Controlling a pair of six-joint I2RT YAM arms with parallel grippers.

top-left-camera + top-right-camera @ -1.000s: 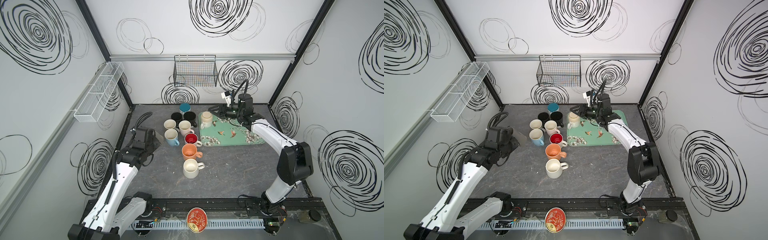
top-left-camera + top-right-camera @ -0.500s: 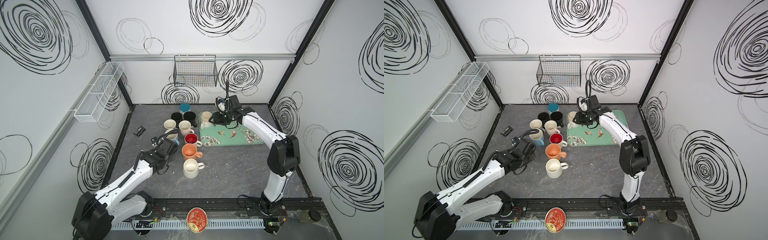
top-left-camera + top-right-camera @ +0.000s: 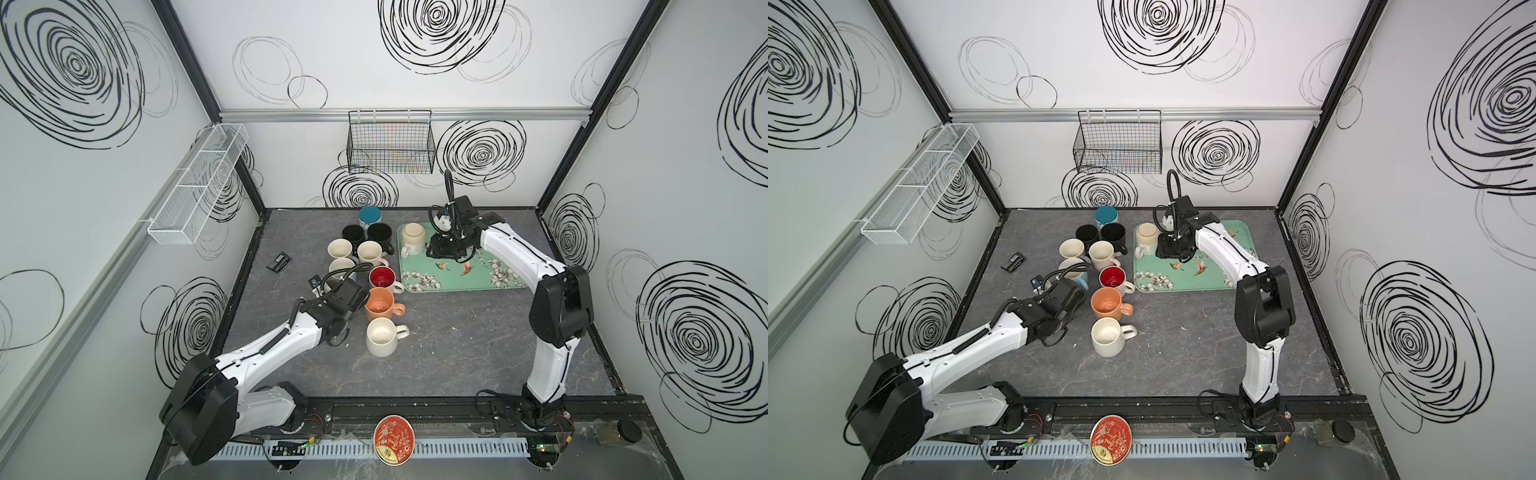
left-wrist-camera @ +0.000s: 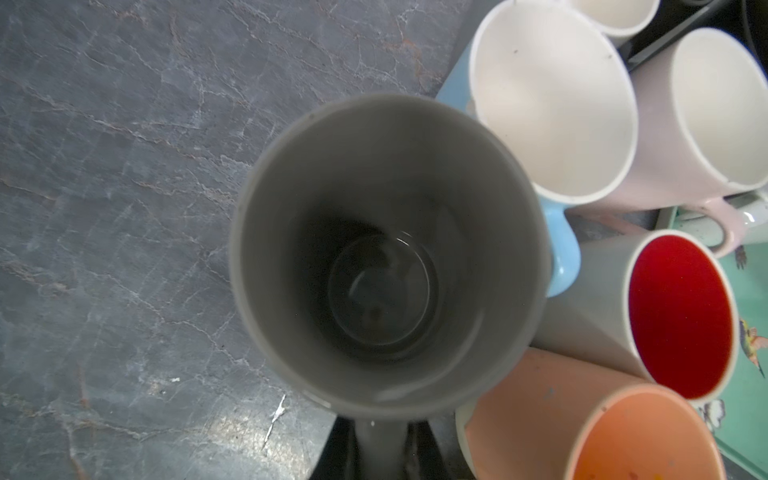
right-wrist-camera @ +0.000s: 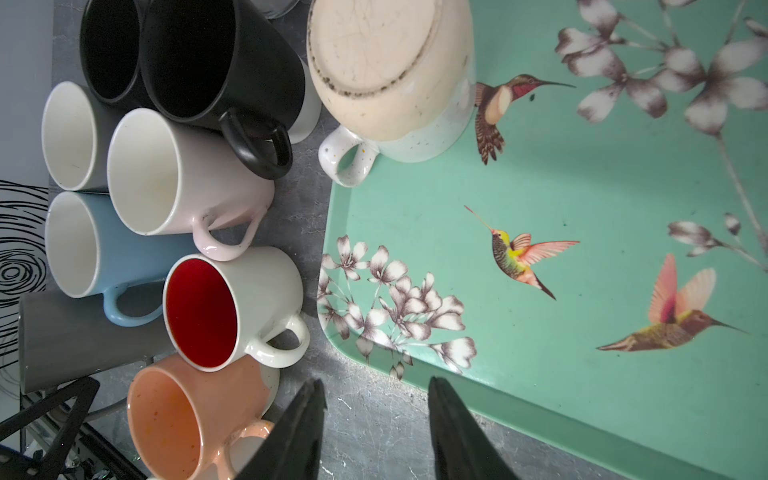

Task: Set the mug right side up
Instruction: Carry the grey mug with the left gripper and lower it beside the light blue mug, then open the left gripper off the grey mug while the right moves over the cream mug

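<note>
A cream speckled mug (image 3: 412,236) (image 3: 1147,235) stands upside down on the far left corner of the green bird tray (image 3: 478,272). Its rough base (image 5: 374,54) faces up and its handle (image 5: 347,160) points toward the tray's edge. My right gripper (image 3: 441,249) (image 5: 376,386) hangs open and empty just right of that mug, above the tray. My left gripper (image 3: 343,296) (image 4: 382,440) is shut on the handle of a grey mug (image 4: 386,253) (image 5: 83,336), which is mouth up beside the blue mug (image 4: 559,249).
Several upright mugs cluster left of the tray: black (image 3: 379,233), teal (image 3: 370,215), white (image 3: 340,249), pink (image 3: 370,252), red-lined (image 3: 382,277), orange (image 3: 379,304), and cream (image 3: 381,336). A small black item (image 3: 279,262) lies by the left wall. A wire basket (image 3: 390,145) hangs on the back wall.
My left arm has swung from the left wall to the mug cluster, leaving the small black item on the table. My right gripper has come down toward the tray and opened a little.
</note>
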